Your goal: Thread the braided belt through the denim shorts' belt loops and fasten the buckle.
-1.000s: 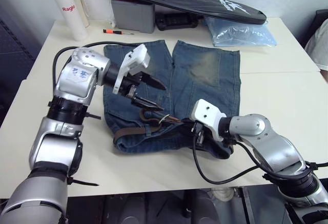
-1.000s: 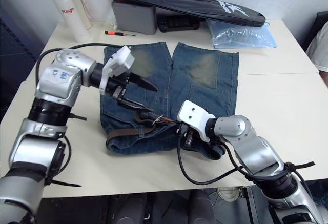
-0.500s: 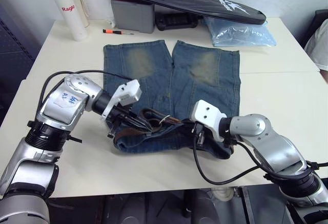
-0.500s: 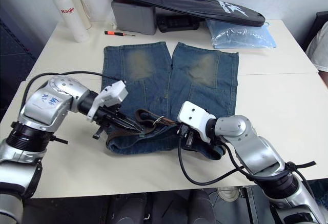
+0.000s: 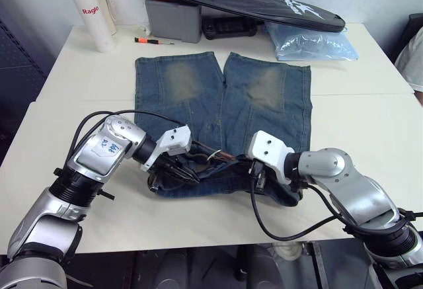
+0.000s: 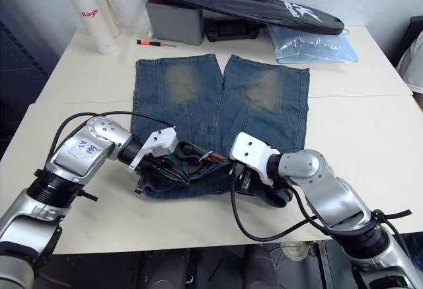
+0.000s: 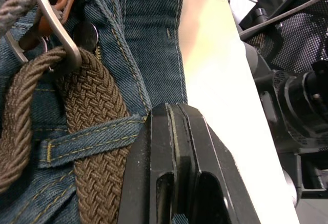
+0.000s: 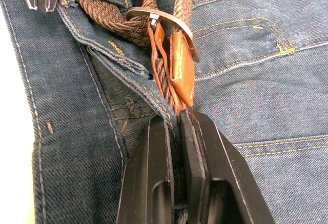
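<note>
Two grippers at the waistband of the denim shorts (image 5: 225, 97) lying flat on the table (image 5: 370, 123): left gripper (image 7: 174, 119), fingers pressed together empty beside a belt loop (image 7: 77, 144) over the braided belt (image 7: 97, 111); right gripper (image 8: 173, 119), fingers pinching the belt just below the buckle (image 8: 164, 21).

Faded blue denim shorts (image 5: 264, 97), coarse twill cloth with yellow stitching; dark-brown braided belt (image 7: 97, 111), rough woven cord; silver-grey metal buckle (image 8: 169, 24), brushed and dull; cream surface (image 5: 370, 123), smooth, matt.
</note>
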`<state>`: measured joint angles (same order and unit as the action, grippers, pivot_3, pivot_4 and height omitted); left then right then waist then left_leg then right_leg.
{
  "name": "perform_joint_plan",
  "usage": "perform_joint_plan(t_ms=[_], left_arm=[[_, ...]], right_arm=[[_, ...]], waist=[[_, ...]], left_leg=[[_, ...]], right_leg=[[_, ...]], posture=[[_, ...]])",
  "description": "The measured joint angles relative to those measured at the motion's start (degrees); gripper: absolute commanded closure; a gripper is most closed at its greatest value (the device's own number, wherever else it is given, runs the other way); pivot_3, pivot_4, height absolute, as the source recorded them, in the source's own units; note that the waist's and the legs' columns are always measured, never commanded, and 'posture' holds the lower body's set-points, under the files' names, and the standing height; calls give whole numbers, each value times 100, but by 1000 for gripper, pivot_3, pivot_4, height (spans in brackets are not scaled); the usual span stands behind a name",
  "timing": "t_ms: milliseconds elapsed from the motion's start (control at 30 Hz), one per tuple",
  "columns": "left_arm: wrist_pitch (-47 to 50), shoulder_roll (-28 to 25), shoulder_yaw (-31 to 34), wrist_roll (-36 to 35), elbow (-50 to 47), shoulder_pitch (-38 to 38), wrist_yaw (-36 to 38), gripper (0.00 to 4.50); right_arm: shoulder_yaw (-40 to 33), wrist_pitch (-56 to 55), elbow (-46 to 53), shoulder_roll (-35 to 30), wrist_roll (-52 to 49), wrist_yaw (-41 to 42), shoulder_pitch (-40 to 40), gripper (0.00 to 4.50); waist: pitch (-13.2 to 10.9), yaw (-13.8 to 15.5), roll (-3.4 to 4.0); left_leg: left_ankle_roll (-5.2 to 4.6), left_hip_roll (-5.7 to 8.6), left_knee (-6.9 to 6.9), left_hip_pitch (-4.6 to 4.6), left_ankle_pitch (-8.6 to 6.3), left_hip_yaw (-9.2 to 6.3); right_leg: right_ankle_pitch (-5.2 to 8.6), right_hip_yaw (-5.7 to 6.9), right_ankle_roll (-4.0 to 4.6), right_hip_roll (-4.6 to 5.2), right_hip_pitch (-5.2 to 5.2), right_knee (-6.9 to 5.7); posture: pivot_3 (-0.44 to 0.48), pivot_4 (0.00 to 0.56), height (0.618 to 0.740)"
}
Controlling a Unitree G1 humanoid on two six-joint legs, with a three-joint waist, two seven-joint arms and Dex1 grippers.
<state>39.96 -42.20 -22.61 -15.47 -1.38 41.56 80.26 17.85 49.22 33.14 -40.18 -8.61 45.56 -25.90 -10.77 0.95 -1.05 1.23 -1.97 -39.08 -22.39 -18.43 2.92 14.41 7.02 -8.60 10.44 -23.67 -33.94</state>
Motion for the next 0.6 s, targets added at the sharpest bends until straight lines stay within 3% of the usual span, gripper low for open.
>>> perform_joint_plan(t_ms=[100, 167, 233, 433, 600], left_arm=[[-2, 109, -10, 5, 0, -190, -98, 4401], [-11, 120, -15, 9, 1, -257, -169, 4500], [-38, 129, -14, 14, 1, -315, -231, 4500], [-163, 177, -1, 22, 101, -450, -412, 4500], [-263, 180, 6, 20, 189, -487, -462, 4500]], right_arm=[[-31, 88, 53, -15, -113, 9, 12, 4500], [-81, 174, 62, -10, -226, 10, 18, 3535], [-150, 256, 99, 8, -372, 25, 19, 2865], [-510, 652, 453, -201, -1044, 317, 37, 54], [-1143, 995, 598, -575, -1769, 682, 18, 54]], waist=[[0, 24, 0], [0, 30, 0], [0, 33, 0], [0, 38, 0], [0, 40, 0]], left_leg=[[0, 0, 0, 0, 0, 0], [0, 0, 0, 0, 0, 0], [0, 0, 0, 0, 0, 0], [-1, 0, 0, 1, -1, 0], [-2, 0, -1, 3, -1, 0]], right_leg=[[0, 0, 0, 0, 0, 0], [0, 0, 0, 0, 0, -1], [0, 0, 0, 0, 0, -1], [0, 0, 0, 0, 1, -1], [0, -1, 1, 0, 1, -1]], posture=[[0, 150, 740], [0, 150, 740], [0, 150, 740], [0, 150, 740], [0, 150, 740]])
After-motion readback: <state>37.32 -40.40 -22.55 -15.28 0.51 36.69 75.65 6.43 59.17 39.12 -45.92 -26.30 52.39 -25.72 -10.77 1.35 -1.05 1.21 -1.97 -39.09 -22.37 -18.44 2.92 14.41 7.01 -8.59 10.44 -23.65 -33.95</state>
